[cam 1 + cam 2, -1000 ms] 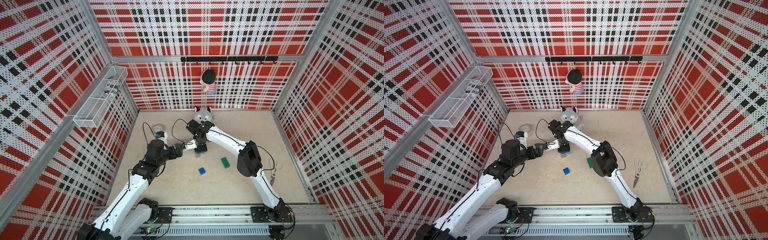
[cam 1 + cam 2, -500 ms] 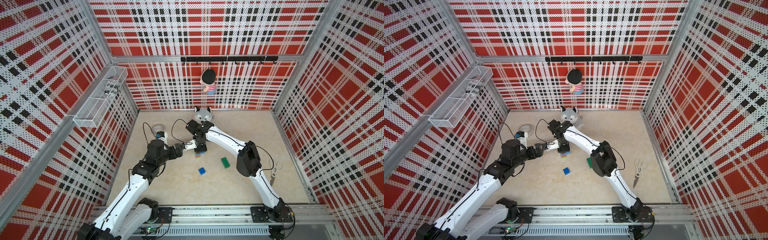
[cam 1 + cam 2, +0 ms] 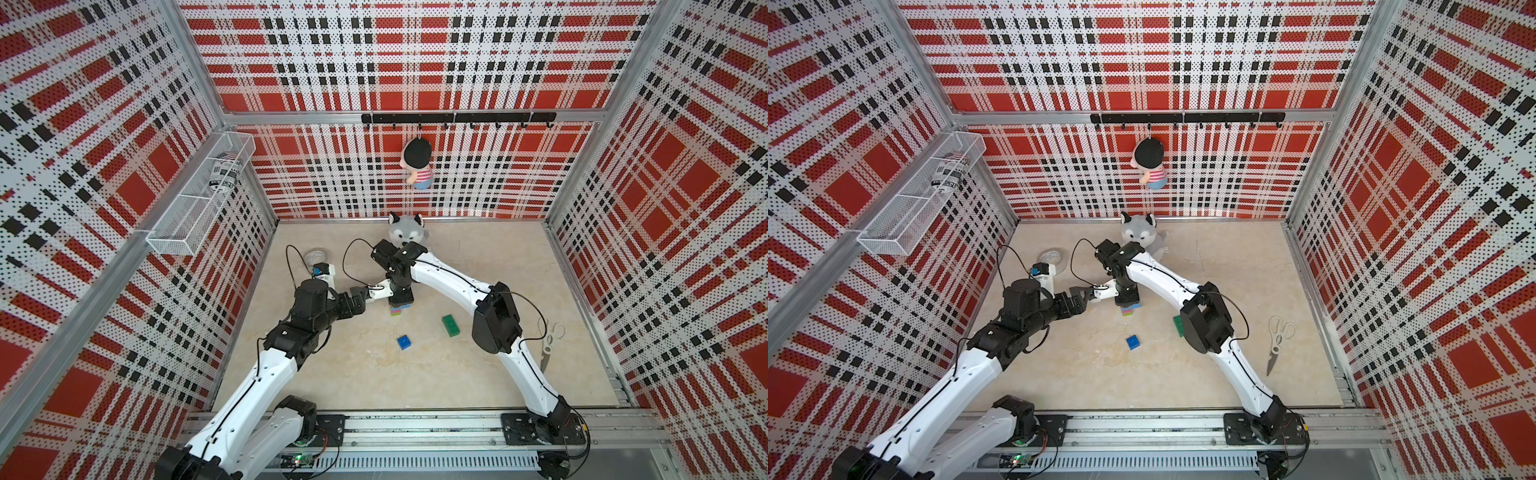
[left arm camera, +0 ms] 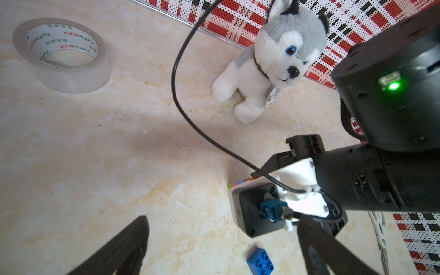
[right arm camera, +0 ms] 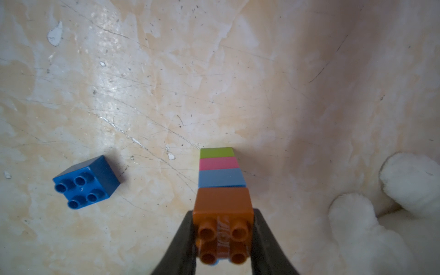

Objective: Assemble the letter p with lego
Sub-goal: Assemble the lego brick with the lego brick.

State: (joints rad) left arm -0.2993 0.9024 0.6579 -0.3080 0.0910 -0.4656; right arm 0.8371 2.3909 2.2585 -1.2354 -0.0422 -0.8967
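Pressing the square orange studded brick (image 5: 222, 202) onto the stack looks like the step in hand. The right tool (image 5: 223, 235) is closed narrow on that brick's two side walls. Beneath it sit a light blue brick (image 5: 221, 178), a pink brick (image 5: 218, 163) and a lime green brick (image 5: 216, 152). The lime one is at the bottom, and it appears to rest on the beige marbled tabletop (image 5: 142, 95).

The column is tall on a small foot, so the push should probably go straight down its axis. Any sideways lean could topple it or seat the orange brick crooked. Once the brick is seated, open the jaws fully before lifting, or the tool may drag the brick back off.

The left tool (image 4: 222, 219) stands wide and empty, at roughly 9 to 10 o'clock of the stack in a top view. It would have to come down to steady the lower bricks if needed.

Two pieces lie loose and well apart from the stack. The dark blue square brick (image 3: 404, 342) is at about 6 o'clock of it. The longer dark green brick (image 3: 450, 324) is between 3 and 4 o'clock. The letter is judged partly built.
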